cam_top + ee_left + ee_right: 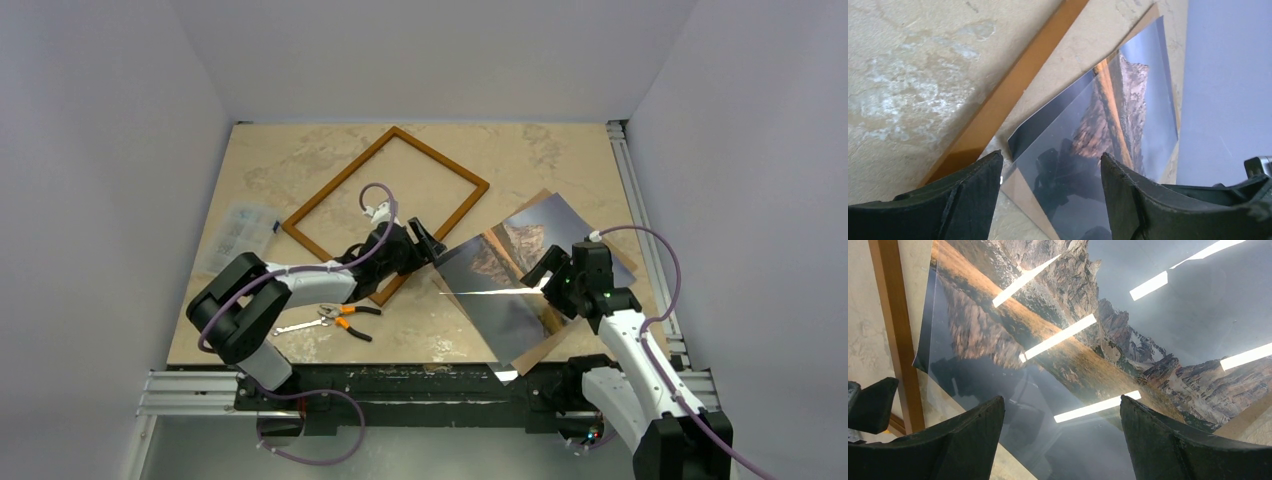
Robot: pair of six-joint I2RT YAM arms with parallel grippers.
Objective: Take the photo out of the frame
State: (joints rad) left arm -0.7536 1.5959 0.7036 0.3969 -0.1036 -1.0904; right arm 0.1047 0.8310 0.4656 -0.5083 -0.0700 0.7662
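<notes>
Status: the frame (340, 176) lies flat in the upper centre of the top view, and the marbled table (560, 150) shows through its opening, so I judge it empty. The photo (510, 250) lies face up, right of centre and outside the moulding, with its left corner just beside the frame's lower right side. A clear sheet (480, 310) with strong light glare covers the photo's lower left part, askew to it. A brown board edge (540, 350) shows underneath at the lower right. Judgement: the removal itself looks done. At most, separating the print from the sheet and board is left, then pulling my arms away. My left gripper (428, 243) hovers over the gap between frame and photo corner, jaws partly open with nothing between them. My right gripper (540, 275) hangs over the photo's middle, jaws wide and also empty. Writing: none legible. No caption is visible on the print and no mark on the moulding. The orange-handled pliers (340, 318) at lower left and the clear plastic box (235, 232) at far left show no brand I can read.
</notes>
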